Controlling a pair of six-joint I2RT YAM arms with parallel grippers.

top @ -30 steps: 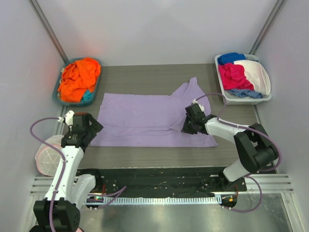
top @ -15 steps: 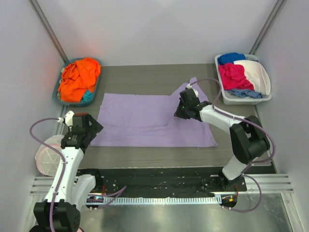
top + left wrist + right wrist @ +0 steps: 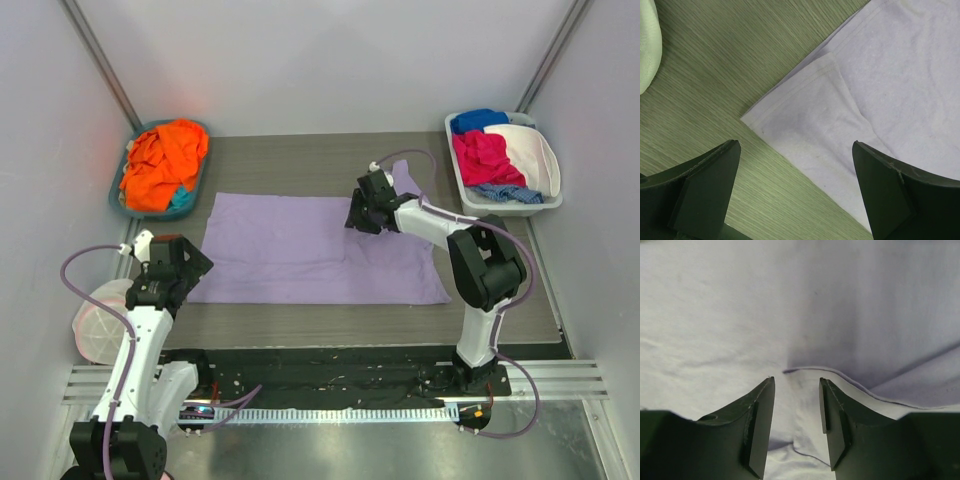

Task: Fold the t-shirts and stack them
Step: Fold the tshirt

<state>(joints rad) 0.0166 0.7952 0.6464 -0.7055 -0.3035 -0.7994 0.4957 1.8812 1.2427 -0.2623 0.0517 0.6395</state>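
Right of shirt centre, right gripper (image 3: 355,220) has just parted its jaws, dropping the lavender t-shirt (image 3: 280,250)'s folded-in side; left gripper (image 3: 192,263) gapes empty.

You have the large lavender t-shirt (image 3: 290,250) spread nearly flat across the middle of the table (image 3: 290,160), long side running left to right. At its right end the cloth lies doubled over itself, with one point sticking out toward the far edge. Your bright orange t-shirt (image 3: 165,160) sits crumpled in the bin (image 3: 204,128) at far left, and a teal one (image 3: 181,203) peeks out at its near edge.
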